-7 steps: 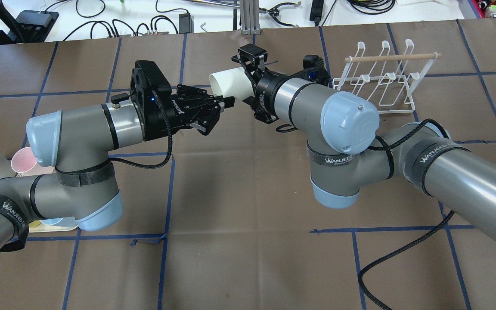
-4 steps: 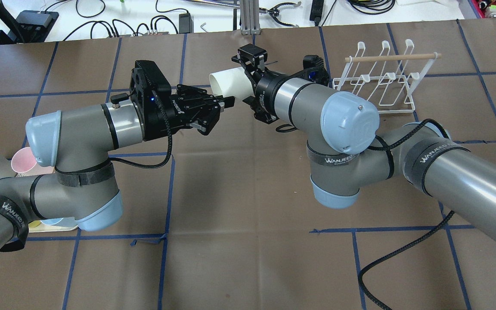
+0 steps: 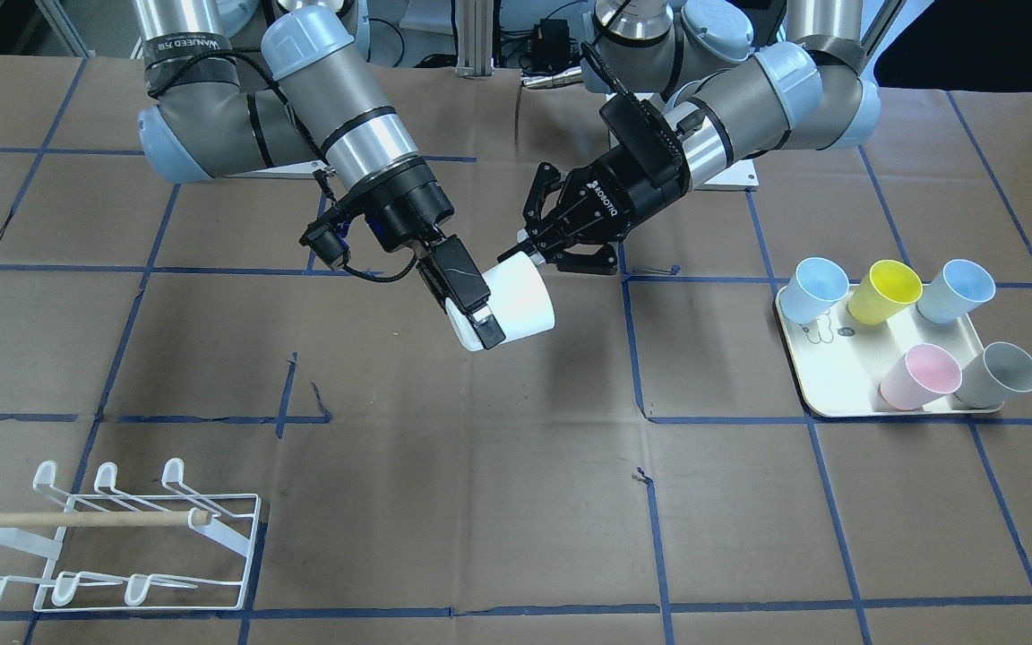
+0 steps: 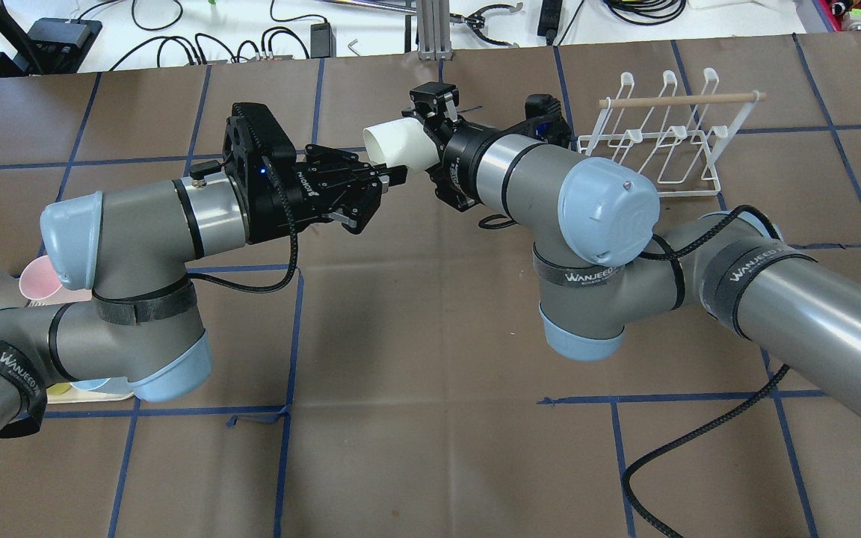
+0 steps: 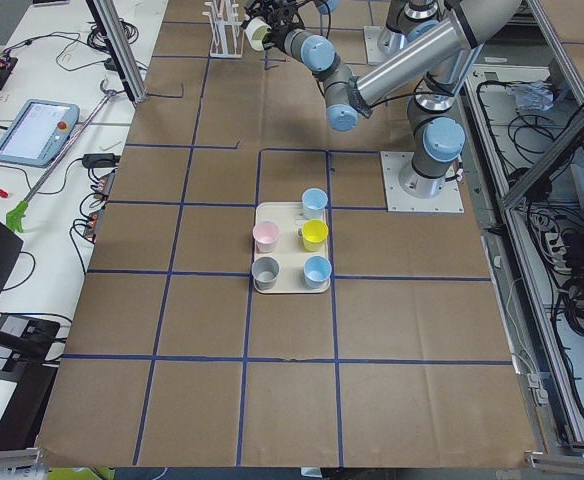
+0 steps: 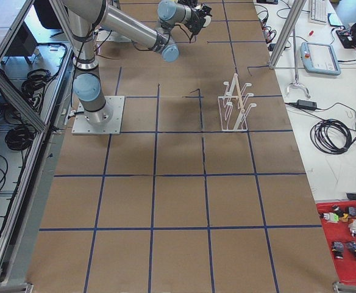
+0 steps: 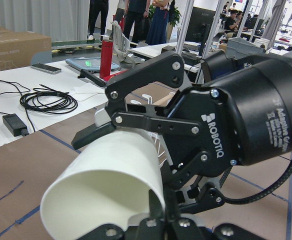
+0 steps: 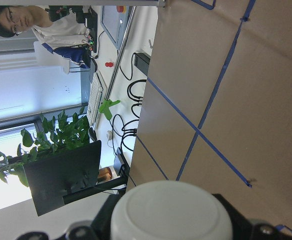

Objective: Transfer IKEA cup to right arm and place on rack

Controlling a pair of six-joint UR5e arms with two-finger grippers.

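- Where the worktop runs toward its left edge, a tray carries five spare cups, well apart from the handover.
- Nearer the middle, the left gripper has its fingers drawn together on the rim of the cup, one seemingly inside the mouth and one outside; I judge it has not let go.
- White, the cup hangs in the air above the worktop's middle, between the two grippers. Its long axis lies roughly level, mouth toward the left gripper, base toward the right one.
- From the base end the right gripper is clamped on the cup, fingers lying along opposite sides of its body, so both grippers appear to grip it at once.
- Toward the worktop's far edge stands the rack, right of the right gripper and a little beyond it, prongs upturned. Of the two, the right arm is much the nearer to it.
- By my reading the handover is nearly done: the left gripper should open and back away along the cup's axis before the right arm swings. Hanging the cup will then call for turning its mouth down over a prong.
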